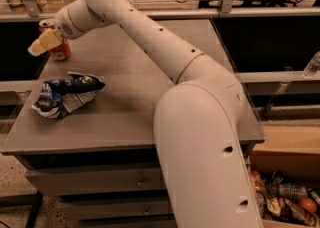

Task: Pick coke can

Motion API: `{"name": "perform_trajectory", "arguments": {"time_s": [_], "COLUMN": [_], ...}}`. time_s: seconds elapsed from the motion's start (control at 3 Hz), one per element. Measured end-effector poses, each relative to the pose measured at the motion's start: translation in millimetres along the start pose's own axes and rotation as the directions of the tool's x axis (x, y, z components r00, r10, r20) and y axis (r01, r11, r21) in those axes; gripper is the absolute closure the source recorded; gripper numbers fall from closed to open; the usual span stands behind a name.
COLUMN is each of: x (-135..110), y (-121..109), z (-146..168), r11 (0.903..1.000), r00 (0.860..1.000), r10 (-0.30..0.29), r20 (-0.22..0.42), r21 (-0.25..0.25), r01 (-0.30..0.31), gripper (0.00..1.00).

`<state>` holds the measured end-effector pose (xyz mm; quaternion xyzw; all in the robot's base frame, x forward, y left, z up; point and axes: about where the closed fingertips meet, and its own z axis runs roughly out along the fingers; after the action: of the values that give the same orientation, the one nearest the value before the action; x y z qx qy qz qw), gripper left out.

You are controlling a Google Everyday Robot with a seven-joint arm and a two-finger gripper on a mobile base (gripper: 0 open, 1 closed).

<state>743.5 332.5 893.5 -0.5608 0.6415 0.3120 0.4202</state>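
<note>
The coke can is a small orange-red can with a silver top, standing upright at the far left corner of the grey table. My gripper, pale yellow at its tip, is at the can's left front side and covers part of it. The long white arm reaches to it from the lower right across the table. A round orange fruit is in view.
A crumpled dark blue and white snack bag lies on the table's left side, in front of the can. Drawers sit under the table. A box of mixed items stands on the floor at lower right. A shelf rail runs behind the table.
</note>
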Motion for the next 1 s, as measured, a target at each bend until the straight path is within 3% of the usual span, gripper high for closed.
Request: {"name": "perform_trajectory", "arguments": {"time_s": [1.0], "x": [-4], "y": [-8], "z": [-12], "r11": [0.9997], "r00": [1.000], "r10": [-0.018], "r20": [-0.015], "r21": [0.019], "r01": [0.018], "gripper": [0.88]}}
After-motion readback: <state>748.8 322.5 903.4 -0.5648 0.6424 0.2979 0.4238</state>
